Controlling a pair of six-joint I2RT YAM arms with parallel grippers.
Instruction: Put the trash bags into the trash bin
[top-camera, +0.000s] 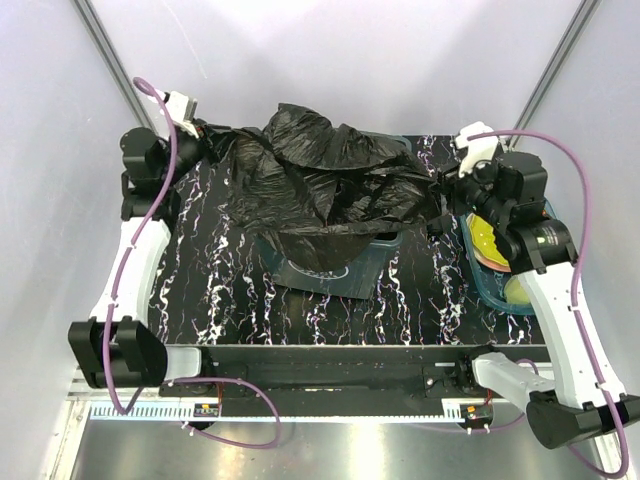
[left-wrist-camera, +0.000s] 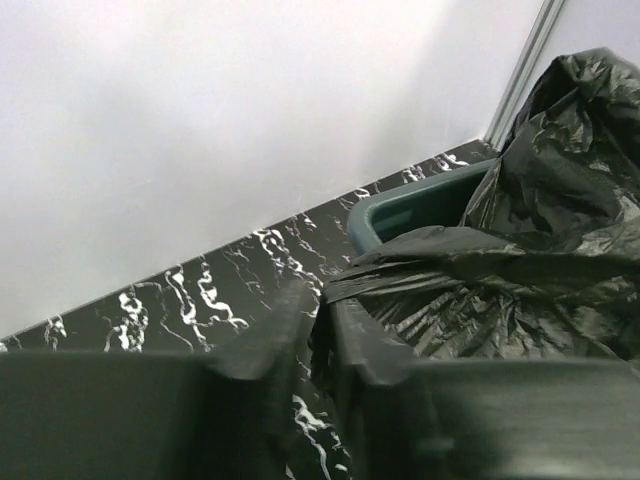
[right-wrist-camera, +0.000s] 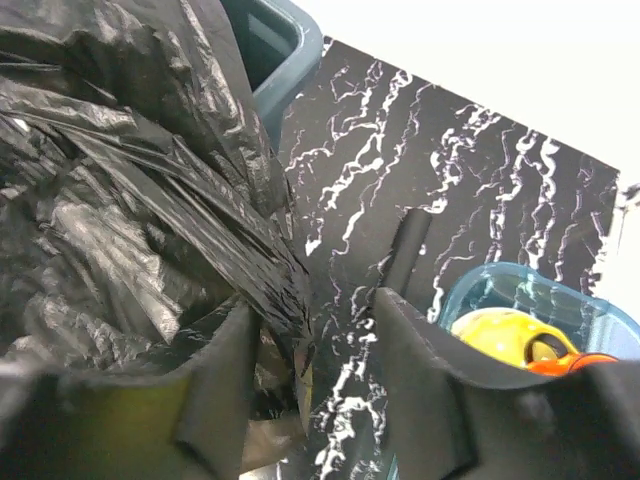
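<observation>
The black glossy trash bag (top-camera: 320, 175) is draped in a crumpled heap over the dark green trash bin (top-camera: 335, 275), which stands mid-table with its white logo facing the near side. My left gripper (top-camera: 203, 140) is at the bag's far left corner, shut on a fold of the film (left-wrist-camera: 320, 310); the bag (left-wrist-camera: 530, 250) and the bin's rim (left-wrist-camera: 410, 205) lie beyond it. My right gripper (top-camera: 445, 195) is at the bag's right edge, its jaws apart (right-wrist-camera: 312, 305), with a stretched edge of the bag (right-wrist-camera: 120, 180) lying against the left finger. The bin's corner (right-wrist-camera: 265, 45) shows behind.
A shallow blue tray (top-camera: 500, 290) holding a yellow object (right-wrist-camera: 500, 335) and something orange sits on the table's right side, under the right arm. The black white-veined marble tabletop (top-camera: 210, 270) runs to grey walls at the back and sides.
</observation>
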